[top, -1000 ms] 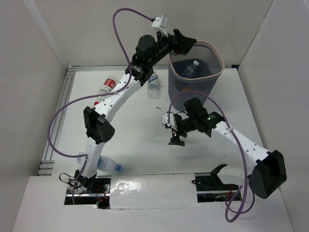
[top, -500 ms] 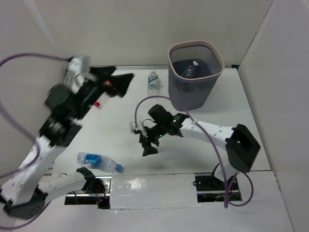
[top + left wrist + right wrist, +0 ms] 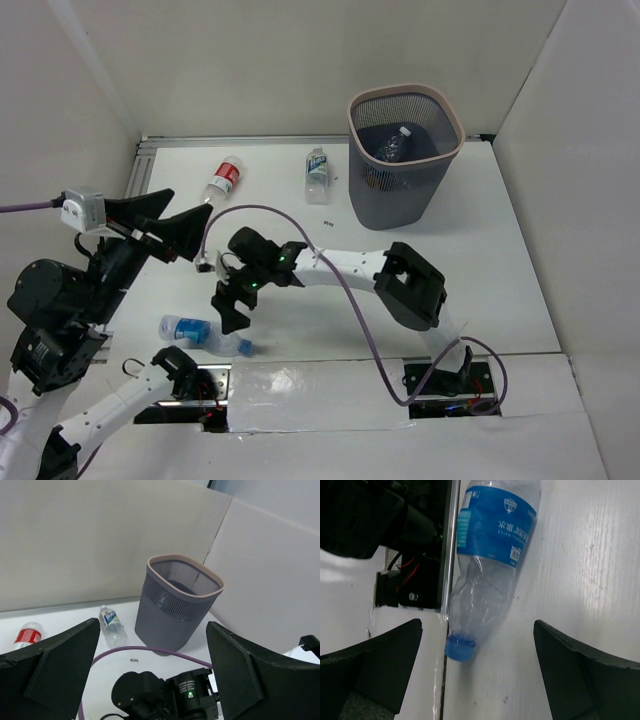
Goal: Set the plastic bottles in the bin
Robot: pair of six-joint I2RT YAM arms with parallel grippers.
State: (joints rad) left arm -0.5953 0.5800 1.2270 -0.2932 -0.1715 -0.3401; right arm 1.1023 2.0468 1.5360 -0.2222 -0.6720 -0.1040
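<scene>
— Grip, right end effector [image 3: 228,308]?
— Spread, empty, above blue-label bottle [image 3: 205,335] on worktop [image 3: 480,250], far to near left of bin [image 3: 455,125].
— Left end effector [image 3: 185,212]?
— Spread, empty, raised far left of bin.
— Rest?
— Capped bottle [image 3: 392,145] inside bin, small bottle [image 3: 317,172] just left, red-label bottle [image 3: 222,178] farther left.

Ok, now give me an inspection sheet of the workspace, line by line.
Surface: white table.
Job's things: bin upright at the far side, one bottle inside; red-label bottle, blue-label bottle and near bottle lying on the table.
Clutter: small dark speck near the bin.
Grippers: left gripper jaws open, empty; right gripper jaws open above the near bottle.
Cables: purple cable trailing along the right arm.
Surroundings: white walls on three sides.
</scene>
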